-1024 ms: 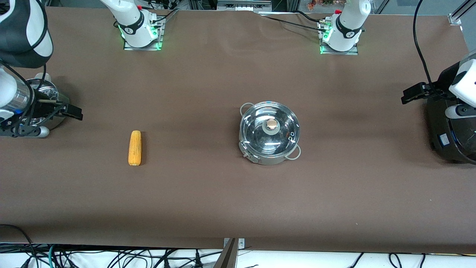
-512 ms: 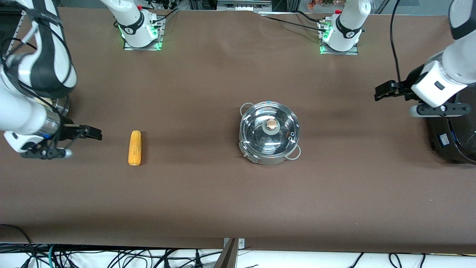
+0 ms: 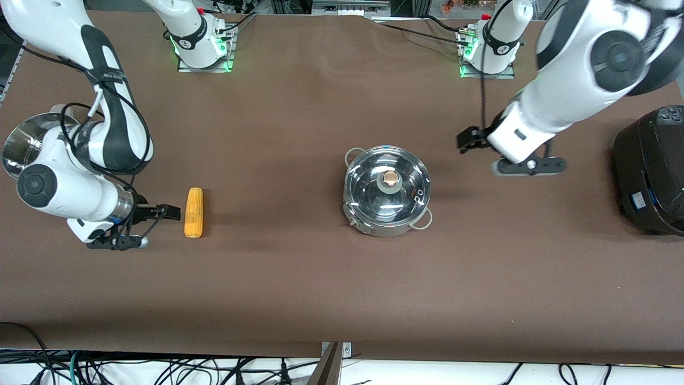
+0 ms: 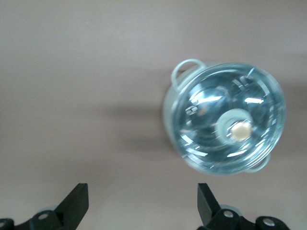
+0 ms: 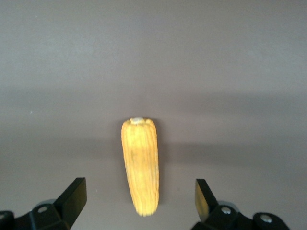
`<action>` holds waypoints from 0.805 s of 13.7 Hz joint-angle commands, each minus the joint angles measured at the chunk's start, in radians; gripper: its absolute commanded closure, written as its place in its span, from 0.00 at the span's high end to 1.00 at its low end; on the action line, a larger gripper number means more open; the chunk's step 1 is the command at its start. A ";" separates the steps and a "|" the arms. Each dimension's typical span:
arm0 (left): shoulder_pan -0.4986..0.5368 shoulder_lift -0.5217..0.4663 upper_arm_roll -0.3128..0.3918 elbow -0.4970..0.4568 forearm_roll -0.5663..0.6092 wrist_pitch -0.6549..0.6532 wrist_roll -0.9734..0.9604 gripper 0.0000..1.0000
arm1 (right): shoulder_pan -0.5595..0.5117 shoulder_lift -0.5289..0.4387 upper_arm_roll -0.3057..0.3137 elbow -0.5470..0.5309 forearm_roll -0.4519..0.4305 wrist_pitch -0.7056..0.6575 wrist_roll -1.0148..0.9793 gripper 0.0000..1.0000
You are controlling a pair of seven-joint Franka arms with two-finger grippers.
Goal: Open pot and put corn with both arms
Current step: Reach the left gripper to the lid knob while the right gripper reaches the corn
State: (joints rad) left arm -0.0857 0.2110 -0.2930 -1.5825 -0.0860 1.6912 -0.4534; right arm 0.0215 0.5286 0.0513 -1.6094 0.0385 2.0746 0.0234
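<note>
The pot (image 3: 387, 224) stands mid-table, shiny steel with pale loop handles, and its glass lid (image 3: 368, 184) with a copper-topped knob (image 3: 391, 179) is on it. The left wrist view shows the same pot (image 4: 170, 112) and knob (image 4: 238, 129). My left gripper (image 3: 464, 141) (image 4: 141, 196) hangs open and empty over bare table, beside the pot toward the left arm's end. The yellow-orange corn (image 3: 193, 212) (image 5: 140, 158) lies on the table toward the right arm's end. My right gripper (image 3: 172, 212) (image 5: 139, 191) is open right beside the corn, the cob just ahead of its spread fingers, not gripped.
A steel steamer pot (image 3: 21, 144) sits at the right arm's end of the table, partly hidden by the right arm. A big black rice cooker (image 3: 649, 176) stands at the left arm's end. The brown table's front edge (image 3: 342, 350) is lined with cables.
Both arms swung in from the table's ends. The right gripper dropped down next to the corn, and the left gripper travelled toward the pot. Both stayed open; corn and pot did not move.
</note>
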 commanded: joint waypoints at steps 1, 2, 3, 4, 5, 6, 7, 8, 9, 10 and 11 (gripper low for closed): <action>-0.066 0.068 -0.003 0.009 -0.015 0.080 -0.100 1.00 | 0.015 0.054 0.001 0.011 0.020 0.067 0.000 1.00; -0.092 0.089 -0.003 0.012 -0.006 0.096 -0.132 1.00 | 0.021 0.063 0.001 0.003 0.020 0.087 0.000 1.00; -0.112 0.106 -0.003 0.013 -0.003 0.116 -0.160 1.00 | 0.021 0.071 0.001 -0.010 0.018 0.111 -0.002 1.00; -0.129 0.123 -0.003 0.015 -0.001 0.139 -0.185 1.00 | 0.023 0.076 0.001 -0.024 0.018 0.131 -0.010 1.00; -0.140 0.140 0.000 0.015 -0.001 0.157 -0.201 1.00 | 0.029 0.076 0.001 -0.038 0.017 0.151 -0.013 1.00; -0.152 0.158 -0.003 0.016 -0.001 0.180 -0.208 1.00 | 0.038 0.076 0.001 -0.050 0.017 0.172 -0.014 1.00; -0.164 0.174 -0.003 0.016 0.021 0.202 -0.208 1.00 | 0.040 0.076 0.001 -0.070 0.014 0.203 -0.016 1.00; -0.183 0.192 -0.003 0.016 0.055 0.215 -0.212 1.00 | 0.043 0.076 0.001 -0.098 0.008 0.246 -0.019 1.00; -0.196 0.214 -0.003 0.016 0.074 0.219 -0.231 1.00 | 0.049 0.074 -0.001 -0.127 0.003 0.292 -0.020 1.00; -0.215 0.235 -0.003 0.019 0.084 0.220 -0.263 1.00 | 0.051 0.074 -0.001 -0.150 0.003 0.321 -0.022 1.00; -0.229 0.249 -0.003 0.021 0.098 0.246 -0.283 1.00 | 0.051 0.074 -0.001 -0.159 0.000 0.329 -0.026 1.00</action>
State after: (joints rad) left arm -0.2773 0.4204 -0.3018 -1.5850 -0.0301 1.9089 -0.6847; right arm 0.0696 0.6192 0.0518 -1.7182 0.0387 2.3566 0.0188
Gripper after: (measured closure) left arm 0.000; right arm 0.000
